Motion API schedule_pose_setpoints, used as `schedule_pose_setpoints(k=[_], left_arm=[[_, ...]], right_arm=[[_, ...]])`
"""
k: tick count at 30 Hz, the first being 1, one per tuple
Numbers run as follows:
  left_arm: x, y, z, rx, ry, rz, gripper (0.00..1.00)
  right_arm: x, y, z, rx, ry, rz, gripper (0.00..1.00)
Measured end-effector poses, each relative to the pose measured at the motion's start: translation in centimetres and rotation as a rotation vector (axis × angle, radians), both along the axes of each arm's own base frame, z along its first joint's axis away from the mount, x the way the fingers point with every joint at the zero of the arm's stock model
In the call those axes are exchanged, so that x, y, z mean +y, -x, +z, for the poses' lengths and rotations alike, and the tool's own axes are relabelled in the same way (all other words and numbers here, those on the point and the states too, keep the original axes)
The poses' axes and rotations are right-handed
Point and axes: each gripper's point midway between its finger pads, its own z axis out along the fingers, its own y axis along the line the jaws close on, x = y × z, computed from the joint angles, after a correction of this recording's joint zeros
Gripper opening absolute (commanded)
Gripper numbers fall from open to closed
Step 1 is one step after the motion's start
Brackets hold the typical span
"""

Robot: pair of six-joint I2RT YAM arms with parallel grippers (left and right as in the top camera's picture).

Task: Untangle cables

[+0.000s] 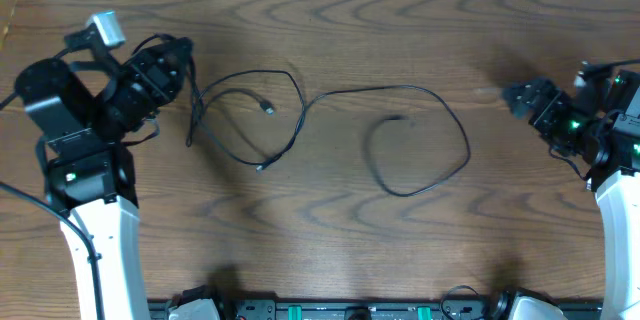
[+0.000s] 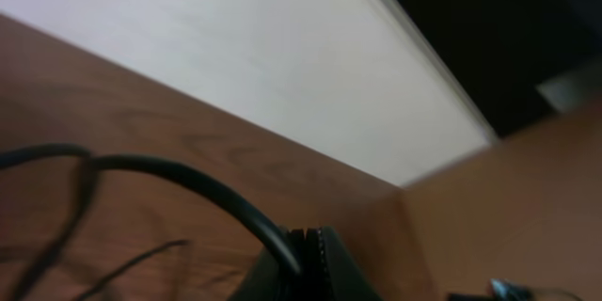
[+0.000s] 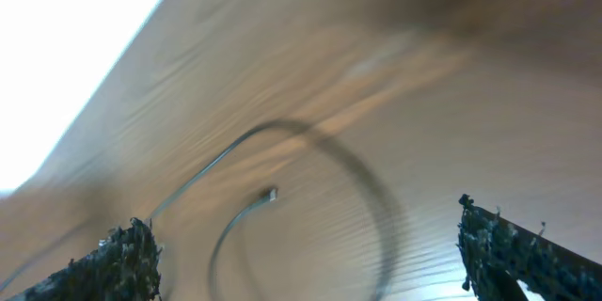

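right jaws gape wide and empty at 3 o'clock; the left jaws, by the tangle at 10 o'clock, i cannot tell. black cables point(image 1: 302, 107) sprawl across the tabletop point(image 1: 330, 250), crossing toward 9 o'clock. a lone tug from the left could cinch that crossing tight or drag the lot.

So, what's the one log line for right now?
cables: black, looped on table | left tool: close to the loops, grip unclear | right tool: open, empty, away from cables
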Motion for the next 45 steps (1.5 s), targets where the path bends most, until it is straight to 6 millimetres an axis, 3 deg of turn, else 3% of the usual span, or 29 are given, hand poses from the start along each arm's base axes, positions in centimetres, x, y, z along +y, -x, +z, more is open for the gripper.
schedule_pose_setpoints(k=[8,15,21,28,36,37,40,43,45], left_arm=[[-5.8,0.6,5.0,-0.12,0.131,-0.183,0.08],[-10.3,3.2,10.8,-0.319,0.203,-0.358,0.07],[-10.9,4.8,12.8,-0.361,0.248,-0.401,0.08],[-10.9,5.4,13.3,-0.341,0.281,-0.405,0.08],[-10.9,5.7,13.5,-0.339,0.288,-0.407,0.07],[-10.9,5.7,13.5,-0.339,0.288,-0.407,0.07],[-10.9,5.7,13.5,-0.338,0.288,-0.408,0.08],[-11.0,5.7,13.5,-0.338,0.287,-0.411,0.08],[-11.1,5.8,13.4,-0.336,0.285,-0.419,0.08]], right_arm=[[10.1,2.1,2.3,-0.056,-0.2,0.383,0.99],[16.5,4.3,1.8,0.03,-0.223,0.513,0.99],[21.2,5.2,0.1,0.129,-0.257,0.576,0.99],[26.0,5.4,-3.7,0.319,-0.342,0.555,0.95],[33.5,5.3,-5.5,0.343,-0.467,0.638,0.93],[34.5,5.2,-5.5,0.338,-0.493,0.65,0.84],[37.0,5.6,-5.7,0.348,-0.563,0.692,0.48],[38.7,6.5,-6.0,0.387,-0.61,0.707,0.01],[39.5,7.0,-6.0,0.401,-0.621,0.709,0.01]])
